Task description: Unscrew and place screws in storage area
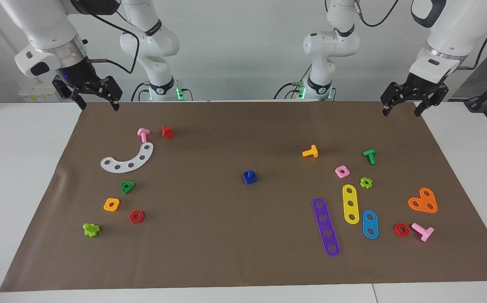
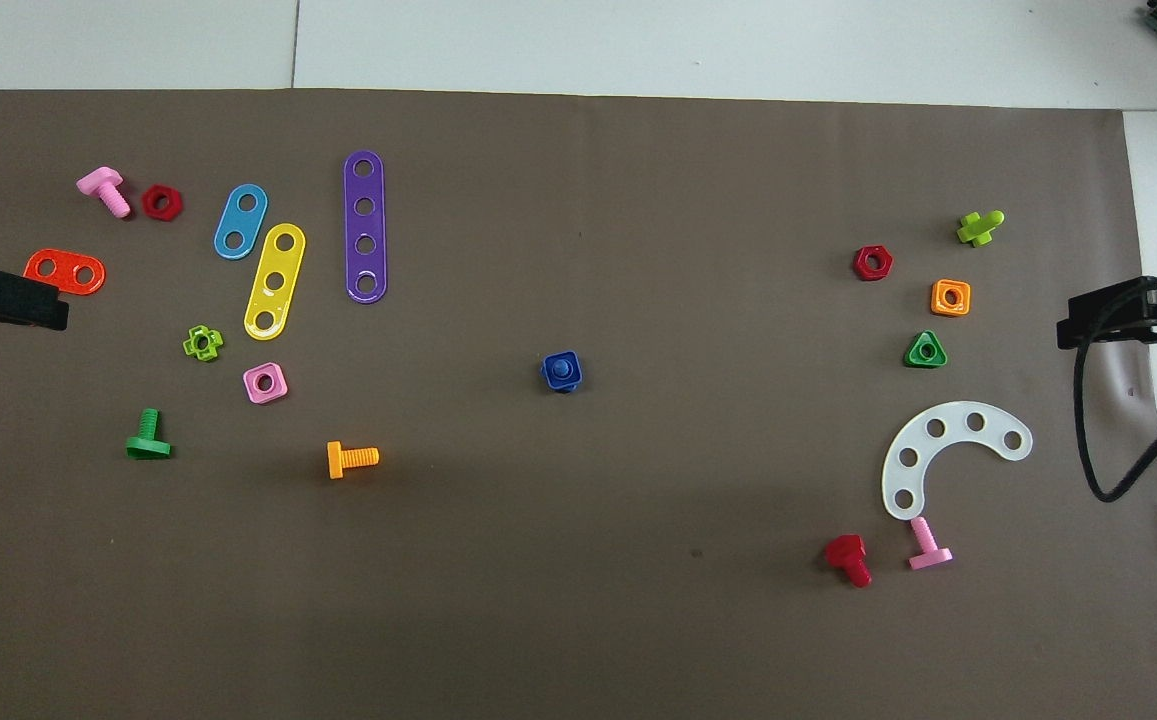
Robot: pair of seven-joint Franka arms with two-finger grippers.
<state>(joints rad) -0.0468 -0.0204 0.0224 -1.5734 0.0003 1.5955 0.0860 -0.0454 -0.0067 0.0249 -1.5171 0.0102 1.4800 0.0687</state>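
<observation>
Two white robot arms wait, raised above the mat's near corners. The left hand [image 1: 400, 110] hangs with its fingers spread, pointing down and holding nothing. The right hand [image 1: 98, 103] hangs likewise, fingers apart and bare.

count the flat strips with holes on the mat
5: white curved strip at the right arm's end; purple strip, yellow strip, blue strip and orange heart-shaped plate at the left arm's end.

White table [image 1: 24, 176] under brown mat [image 1: 226, 235]
</observation>
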